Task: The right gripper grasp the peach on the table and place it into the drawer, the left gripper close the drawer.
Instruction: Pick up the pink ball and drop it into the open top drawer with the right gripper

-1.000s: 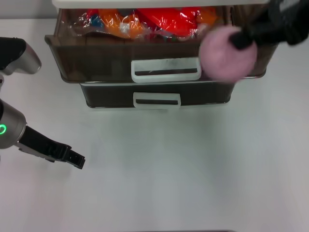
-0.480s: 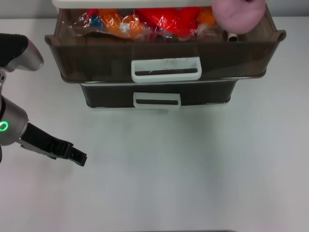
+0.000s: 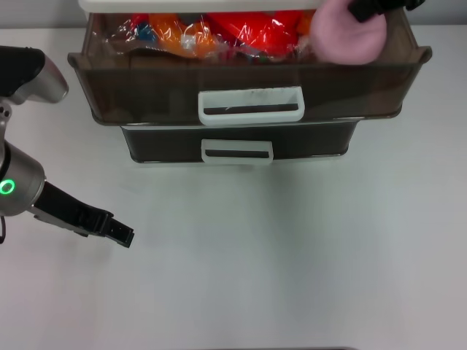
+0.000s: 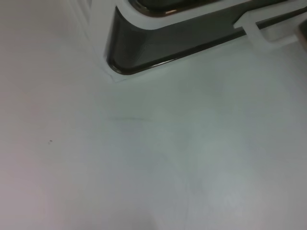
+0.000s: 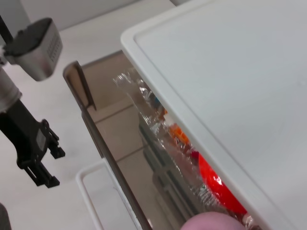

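The peach (image 3: 348, 36) was inside the open drawer (image 3: 248, 84), at its right end, just behind the front wall. It sat right beside the orange and red wrapped items (image 3: 219, 33) that filled the rest of the drawer. In the right wrist view only a small pink bit of the peach (image 5: 213, 222) showed at the edge, next to the shiny wrappers (image 5: 192, 158).

The right gripper (image 3: 373, 7) was at the top of the head view, dark against the peach and touching its upper right side. I could not tell if it was gripping the peach or had let go, because most of it was cut off by the edge.

The drawer was pulled out toward the robot, and its big white loop handle (image 3: 251, 104) faced forward. Under it was 1 more drawer (image 3: 237, 142) with a smaller white handle (image 3: 236, 151), and this one was pushed in farther.

The left gripper (image 3: 120, 235) hung over the white surface (image 3: 292, 255), well apart from the drawers and off to the left. Its black tip looked narrow, but I could not tell if it was open or closed. The green ring light (image 3: 6, 187) glowed on its grey arm. The left wrist view showed the surface (image 4: 144, 167) and a corner of the dark lower drawer (image 4: 158, 43).
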